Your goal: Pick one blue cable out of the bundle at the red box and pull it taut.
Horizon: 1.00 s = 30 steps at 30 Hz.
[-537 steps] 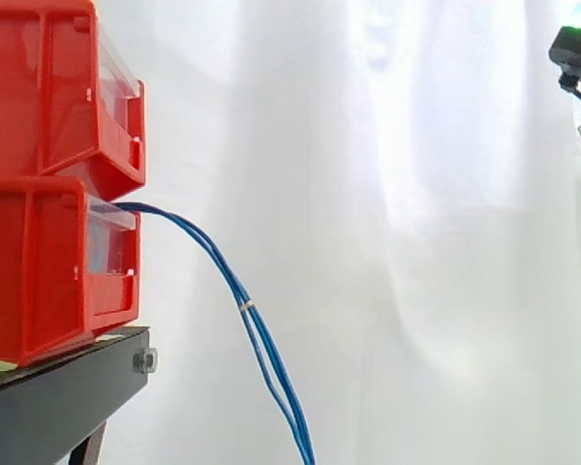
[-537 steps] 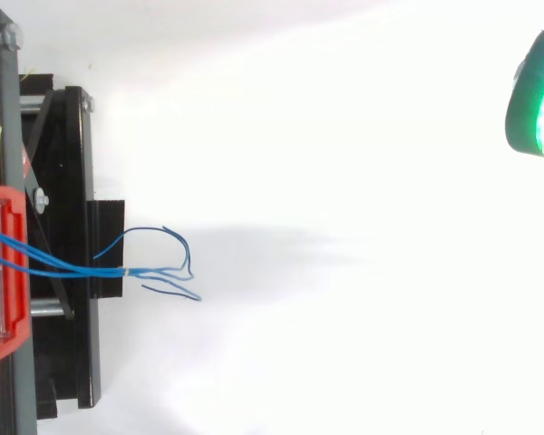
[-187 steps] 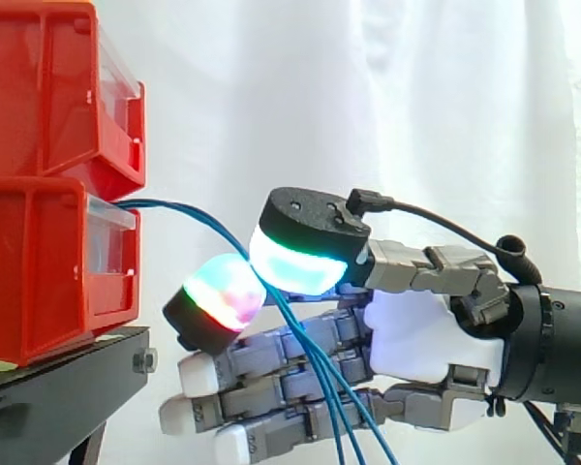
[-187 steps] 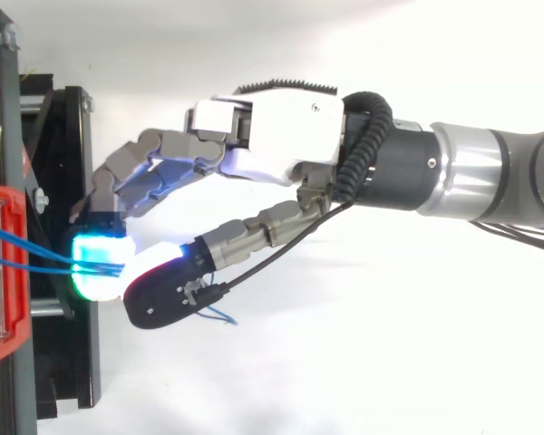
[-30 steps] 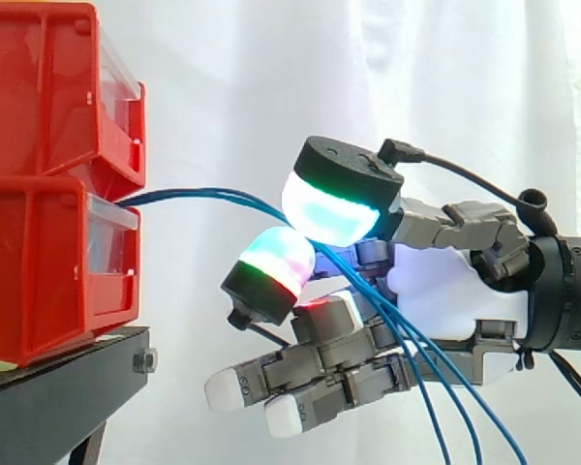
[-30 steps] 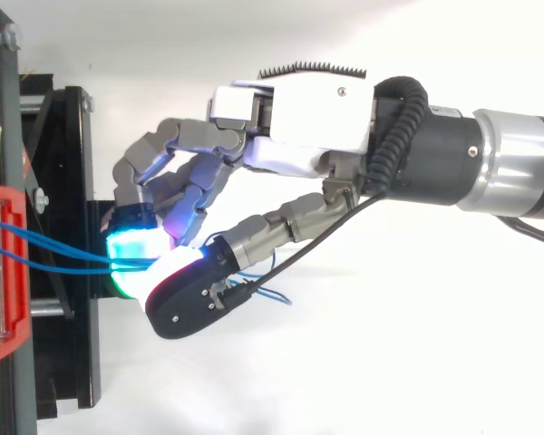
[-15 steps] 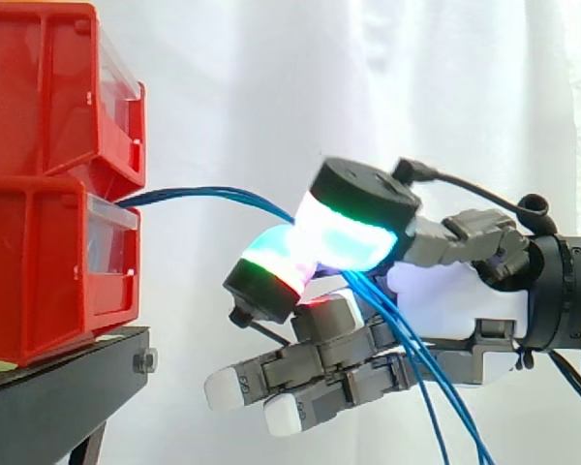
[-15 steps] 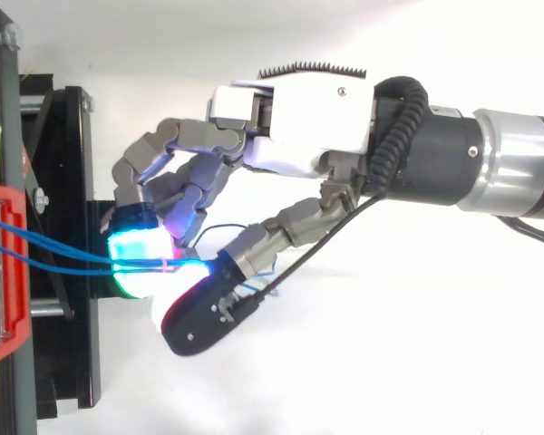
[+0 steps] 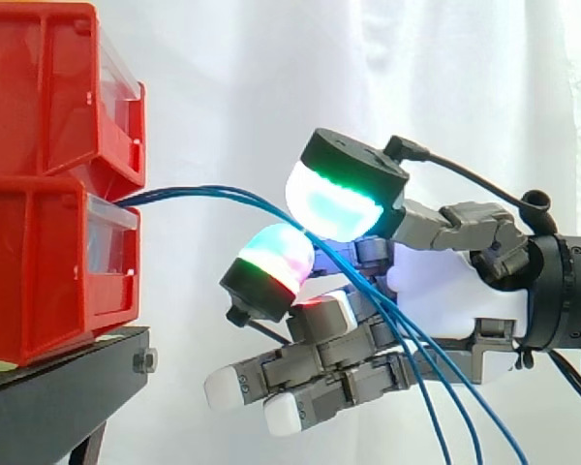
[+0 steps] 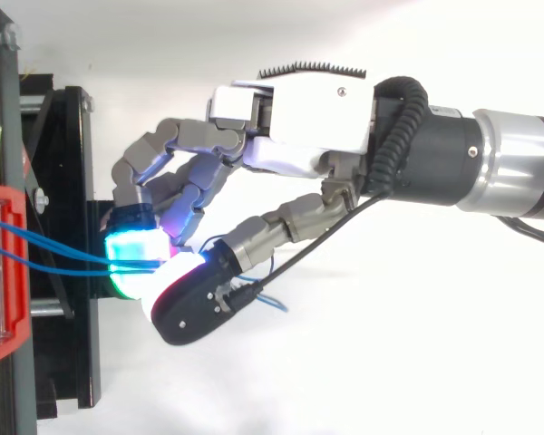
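Note:
Several thin blue cables [image 9: 198, 192] leave the lower red bin [image 9: 39, 271] and run right to my hand [image 9: 436, 291], then hang down toward the lower right. The hand's thumb pad [image 9: 334, 203], glowing green and cyan, presses toward a red-and-green finger pad [image 9: 276, 257], and the cables pass between the two. In the top view the cables [image 10: 63, 270] stretch from the bin's front [image 10: 4, 272] to that pinch below the palm [image 10: 299, 109]. Loose cable ends [image 10: 270, 304] stick out behind the thumb. The other fingers are curled below, away from the cables.
A second red bin [image 9: 39, 87] sits on top of the lower one. Both rest on a black stand [image 9: 58, 397] at the left, with a white curtain behind. The arm comes in from the right.
Half a second ago the thumb was already against the finger pad. It is still against it over the cables. The palm and arm have stayed where they were.

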Each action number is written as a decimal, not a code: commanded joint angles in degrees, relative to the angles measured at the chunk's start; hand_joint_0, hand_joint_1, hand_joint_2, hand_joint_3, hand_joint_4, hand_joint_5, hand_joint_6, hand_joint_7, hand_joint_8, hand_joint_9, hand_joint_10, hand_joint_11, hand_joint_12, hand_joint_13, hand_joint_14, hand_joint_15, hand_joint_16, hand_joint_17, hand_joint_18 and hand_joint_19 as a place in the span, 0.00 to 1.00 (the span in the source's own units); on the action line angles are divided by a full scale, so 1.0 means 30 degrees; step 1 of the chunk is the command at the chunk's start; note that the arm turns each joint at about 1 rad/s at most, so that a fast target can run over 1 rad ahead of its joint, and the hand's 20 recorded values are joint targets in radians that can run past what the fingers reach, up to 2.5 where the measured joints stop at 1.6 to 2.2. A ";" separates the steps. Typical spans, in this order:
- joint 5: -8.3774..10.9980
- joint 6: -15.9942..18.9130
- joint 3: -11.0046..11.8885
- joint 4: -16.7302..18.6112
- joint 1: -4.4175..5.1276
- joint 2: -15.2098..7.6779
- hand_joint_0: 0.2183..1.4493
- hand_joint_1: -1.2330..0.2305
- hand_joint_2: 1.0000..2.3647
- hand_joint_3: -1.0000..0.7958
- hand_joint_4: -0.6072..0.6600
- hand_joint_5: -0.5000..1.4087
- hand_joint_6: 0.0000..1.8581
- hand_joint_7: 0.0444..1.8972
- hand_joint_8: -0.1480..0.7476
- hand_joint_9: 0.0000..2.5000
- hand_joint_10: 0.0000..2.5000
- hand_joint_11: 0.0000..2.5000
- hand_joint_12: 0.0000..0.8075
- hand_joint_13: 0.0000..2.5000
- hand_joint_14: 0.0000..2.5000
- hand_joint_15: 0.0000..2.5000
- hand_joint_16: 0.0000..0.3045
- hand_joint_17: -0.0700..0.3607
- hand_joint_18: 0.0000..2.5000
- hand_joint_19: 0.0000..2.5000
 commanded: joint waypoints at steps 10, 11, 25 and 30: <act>-0.0029 -0.0019 -0.0019 0.0000 0.0001 0.0000 0.34 0.30 0.01 0.37 0.62 0.20 0.50 0.55 0.66 0.46 0.00 0.47 0.55 0.26 0.00 0.08 0.17 0.43 0.25 0.15; -0.0029 -0.0019 -0.0019 0.0000 0.0001 0.0000 0.35 0.29 0.01 0.38 0.62 0.20 0.50 0.55 0.67 0.46 0.00 0.48 0.55 0.26 0.00 0.08 0.17 0.43 0.26 0.14; -0.0029 0.0010 0.0010 0.0000 0.0001 0.0000 0.50 0.23 0.00 0.28 0.45 0.18 0.51 0.73 0.62 0.44 0.00 0.47 0.56 0.27 0.00 0.09 0.17 0.44 0.26 0.11; -0.0059 0.0010 0.0010 0.0000 0.0001 0.0000 0.49 0.23 0.00 0.28 0.42 0.18 0.52 0.70 0.61 0.42 0.00 0.47 0.57 0.27 0.00 0.09 0.18 0.44 0.26 0.10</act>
